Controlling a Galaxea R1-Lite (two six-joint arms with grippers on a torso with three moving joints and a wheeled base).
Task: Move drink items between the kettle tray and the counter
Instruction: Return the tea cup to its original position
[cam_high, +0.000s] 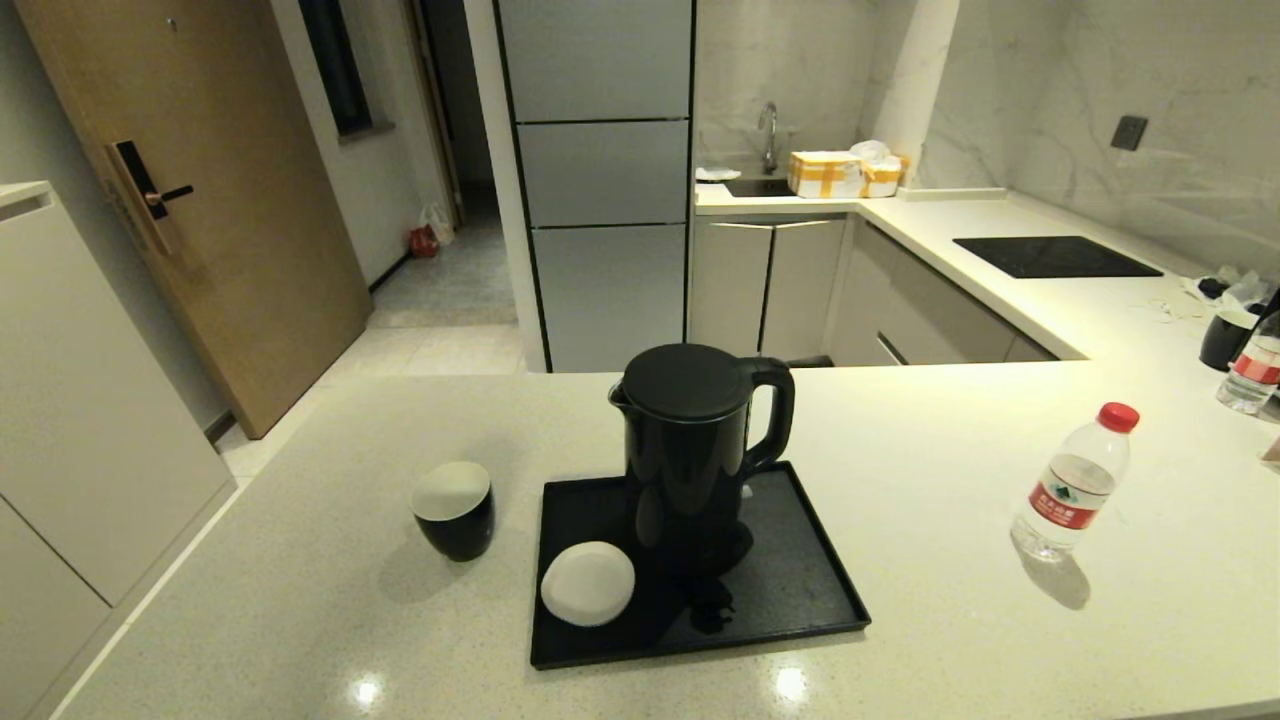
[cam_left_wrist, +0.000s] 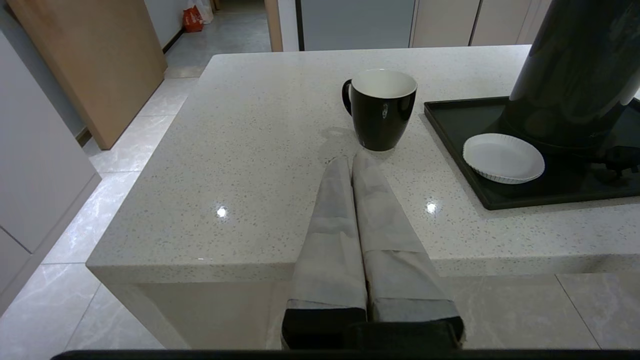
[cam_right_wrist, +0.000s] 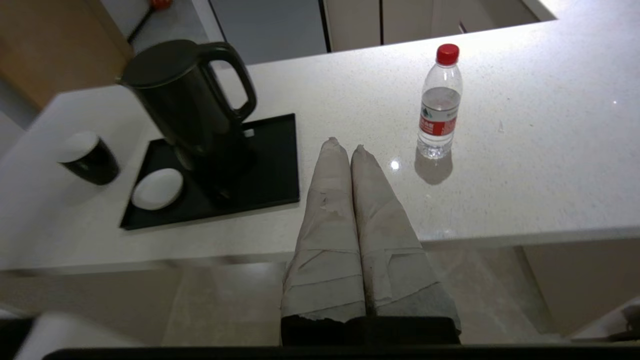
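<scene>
A black cup (cam_high: 453, 510) with a white inside stands on the off-white counter (cam_high: 950, 620), just left of the glossy black kettle tray (cam_high: 800, 590). In the left wrist view the cup (cam_left_wrist: 382, 110) shows a small handle. The clear water bottle (cam_high: 1075, 485) with red cap and label stands upright on the counter, well right of the tray. My left gripper (cam_left_wrist: 351, 159) is shut and empty, hovering over the counter's front part just short of the cup. My right gripper (cam_right_wrist: 344, 146) is shut and empty, between the tray (cam_right_wrist: 272, 165) and the bottle (cam_right_wrist: 440, 105). Neither arm shows in the head view.
The tall black kettle (cam_high: 695, 450) and a white saucer (cam_high: 588, 583) sit on the tray. At the far right edge stand another bottle (cam_high: 1250, 370) and a dark cup (cam_high: 1225, 338). A black cooktop panel (cam_high: 1055, 257) lies in the back counter.
</scene>
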